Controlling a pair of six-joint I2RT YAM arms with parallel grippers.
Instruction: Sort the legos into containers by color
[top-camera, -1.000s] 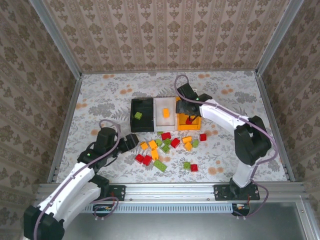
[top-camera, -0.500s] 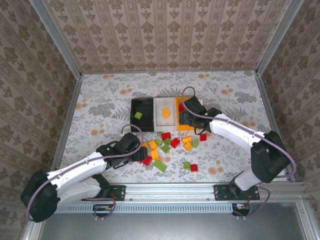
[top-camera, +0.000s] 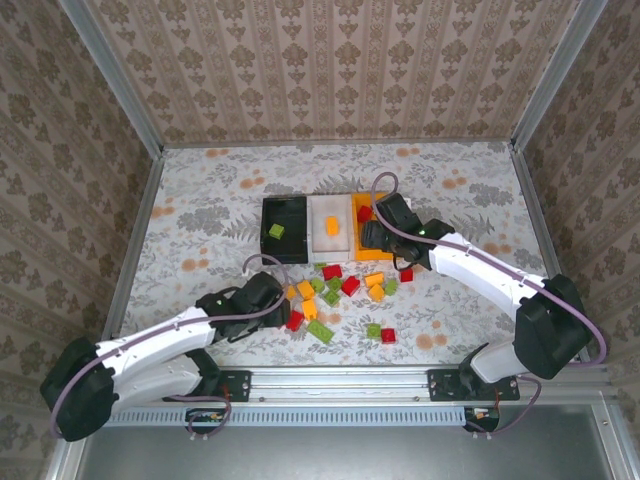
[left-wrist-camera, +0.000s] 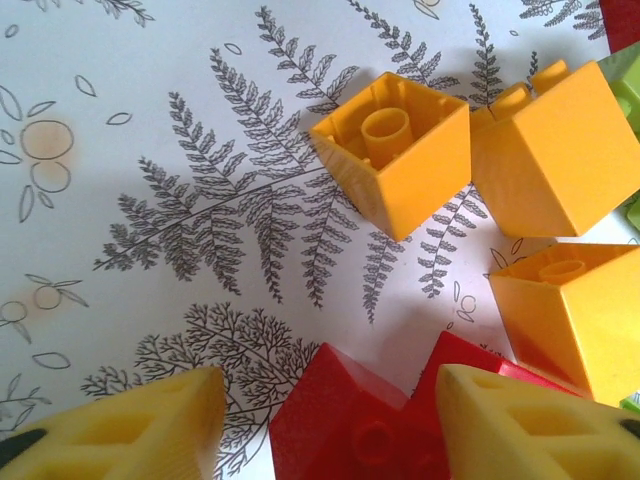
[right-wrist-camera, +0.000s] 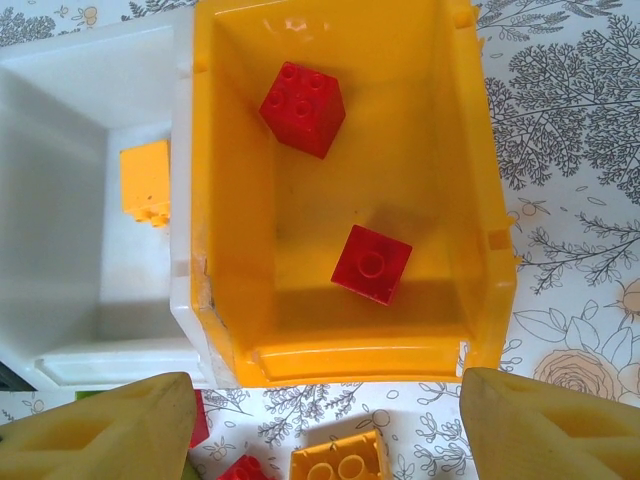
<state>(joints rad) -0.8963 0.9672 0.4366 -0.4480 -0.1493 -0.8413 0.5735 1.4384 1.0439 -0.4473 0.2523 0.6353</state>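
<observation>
Pickup of loose red brick (left-wrist-camera: 345, 435) as step in hand, by judgement. Left gripper (left-wrist-camera: 328, 400) low over counter (left-wrist-camera: 150, 200), released, fingers straddling that brick at near edge of pile. What looks like a second red brick (left-wrist-camera: 470, 355) touching it on the right, partly under a finger. Risk of pinching both, so centre on one, close on flat sides, lift straight up. Orange bricks (left-wrist-camera: 400, 150) just beyond, apart from fingers; avoid nudging those.

Farther out, loose legos (top-camera: 345, 288), red, orange and green mixed, between arms and bins.

Right gripper (right-wrist-camera: 328, 392) released, empty, hovering at near wall of orange bin (right-wrist-camera: 485, 200), two red pieces (right-wrist-camera: 302, 95) inside. White bin (right-wrist-camera: 60, 200) touching it, one orange piece (right-wrist-camera: 145, 185) within. Black bin (top-camera: 285, 201) beside that, one green piece (top-camera: 276, 231) in it. Red goes to orange bin; mind right arm parked there.
</observation>
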